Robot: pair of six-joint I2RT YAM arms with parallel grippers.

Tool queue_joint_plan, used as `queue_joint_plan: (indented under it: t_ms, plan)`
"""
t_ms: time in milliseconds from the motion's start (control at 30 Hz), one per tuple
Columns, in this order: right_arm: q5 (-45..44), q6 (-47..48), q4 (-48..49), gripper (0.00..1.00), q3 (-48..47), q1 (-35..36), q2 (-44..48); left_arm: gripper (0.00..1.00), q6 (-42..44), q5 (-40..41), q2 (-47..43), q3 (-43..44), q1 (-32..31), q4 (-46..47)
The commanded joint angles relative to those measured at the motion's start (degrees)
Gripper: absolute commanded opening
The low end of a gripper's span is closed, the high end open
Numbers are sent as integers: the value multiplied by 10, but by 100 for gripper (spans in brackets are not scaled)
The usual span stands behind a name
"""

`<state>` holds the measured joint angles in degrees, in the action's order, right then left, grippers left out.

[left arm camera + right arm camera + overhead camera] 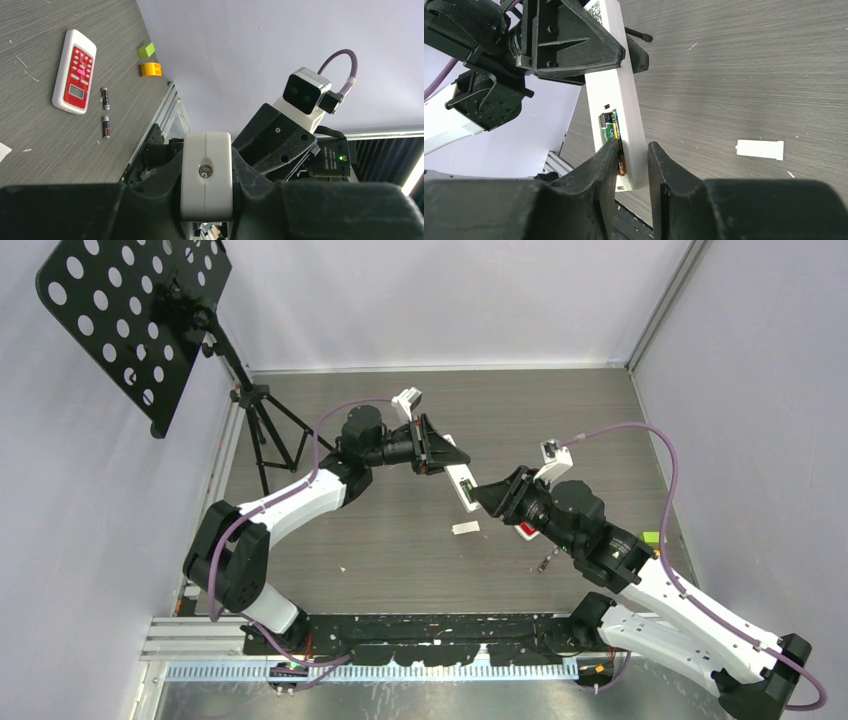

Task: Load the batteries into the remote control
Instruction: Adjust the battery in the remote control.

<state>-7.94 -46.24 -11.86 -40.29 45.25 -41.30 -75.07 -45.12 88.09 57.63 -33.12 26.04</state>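
**While the left claw (445, 465) is clenching the white remote control (462, 485), the right claw (633, 152) is closing its parted fingers**

The right claw is gripping nothing, straddling the remote's lower end in mid-air. Two batteries (611, 132) are sitting in the open bay, just behind one finger. Two loose batteries (105, 98) are lying beside the red remote (74, 71).

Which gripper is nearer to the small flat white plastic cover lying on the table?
Right. The right gripper is close by the cover; the left gripper holds the long white remote farther back.
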Motion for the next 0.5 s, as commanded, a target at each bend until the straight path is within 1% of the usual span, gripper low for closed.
queue_joint_plan:
  t_ms: [0, 100, 133, 200, 400, 467]
  plan:
    - [-13, 4, -9, 29, -22, -3, -12, 0, -1, -18, -22, 26, 0, 27]
    - [-8, 3, -9, 28, -24, -3, -22, 0, 0, -18, -19, 27, 0, 27]
    - [-7, 3, -9, 30, -24, -3, -24, 0, 1, -18, -18, 28, 1, 27]
    - [-7, 4, -10, 36, -24, -3, -23, 0, 7, -17, -18, 27, 2, 23]
    - [-14, 16, -31, 65, -40, -3, -11, 0, 64, 7, -28, 2, 13, -14]
    - [-17, 21, -47, 70, -51, -3, -11, 0, 98, 21, -36, -10, 20, -38]
